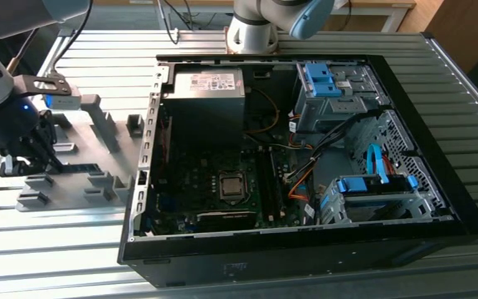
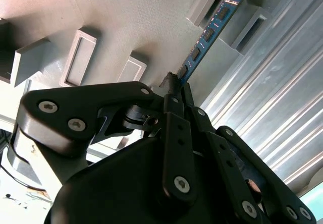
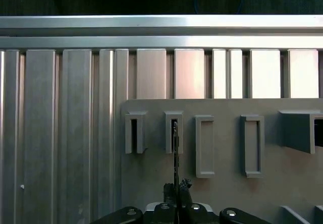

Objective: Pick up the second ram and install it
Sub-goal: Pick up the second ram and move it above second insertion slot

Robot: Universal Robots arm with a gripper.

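The second ram (image 2: 209, 30), a thin blue-green board with small dark chips, is held on edge above the slotted blocks of the grey fixture (image 2: 126, 17). My gripper (image 2: 174, 81) is shut on one end of it, and the other end is free above a far block. In the first wrist view the ram (image 3: 175, 148) shows edge-on, rising from the fingertips (image 3: 184, 185) to a slotted block. In the exterior view the gripper (image 1: 38, 163) hangs low over the fixture (image 1: 98, 134) at the exterior view's left, with the ram (image 1: 79, 167) beside it as a dark strip.
An open computer case (image 1: 305, 249) lies in the middle of the ribbed metal table (image 1: 56, 249). Inside it are the motherboard with its CPU socket (image 1: 232, 185), long memory slots (image 1: 268, 180), cables and blue drive-bay clips (image 1: 363, 184). The arm's base (image 1: 251, 31) stands behind the case.
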